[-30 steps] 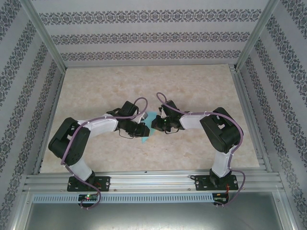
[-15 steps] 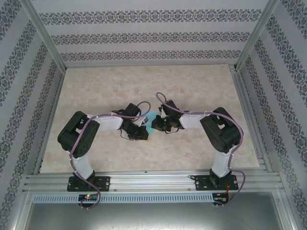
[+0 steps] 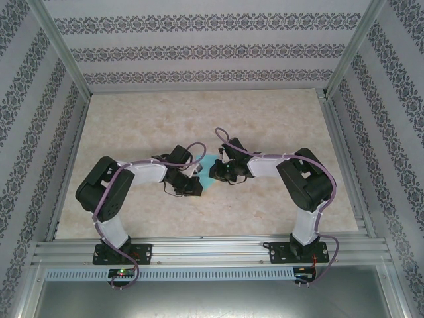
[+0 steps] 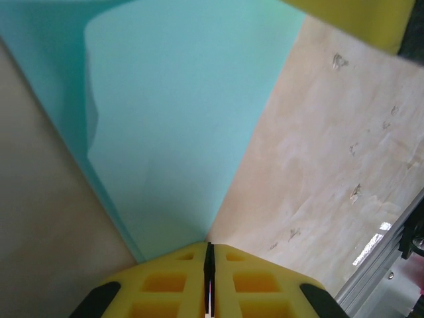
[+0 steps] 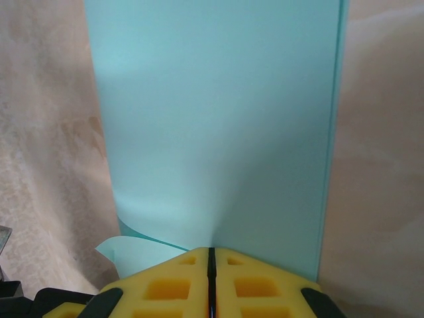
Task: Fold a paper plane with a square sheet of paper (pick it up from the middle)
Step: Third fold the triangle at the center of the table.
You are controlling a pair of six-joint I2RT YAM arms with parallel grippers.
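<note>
The turquoise sheet of paper point(image 3: 207, 182) lies folded between my two grippers at the middle of the table. In the left wrist view it tapers to a point point(image 4: 165, 132) that ends right at my left gripper point(image 4: 209, 246), whose yellow fingers are shut on that tip. My right gripper point(image 5: 212, 250) is shut on the paper's point(image 5: 212, 119) opposite edge, where a loose flap point(image 5: 136, 255) curls out to the left. From above, the left gripper point(image 3: 197, 187) and right gripper point(image 3: 214, 171) face each other closely. A finger point(image 4: 358, 20) of the right gripper shows beyond the paper.
The beige marbled table top point(image 3: 199, 119) stretches far behind the grippers. An aluminium rail point(image 3: 212, 250) runs along the near edge, and it also shows as a rail point(image 4: 391, 265) close to the left gripper. Patterned walls point(image 3: 205, 53) enclose the back and sides.
The left arm drew its elbow inward and its gripper shifted toward the paper's near tip and closed on it. The right arm stayed still, holding the paper.
</note>
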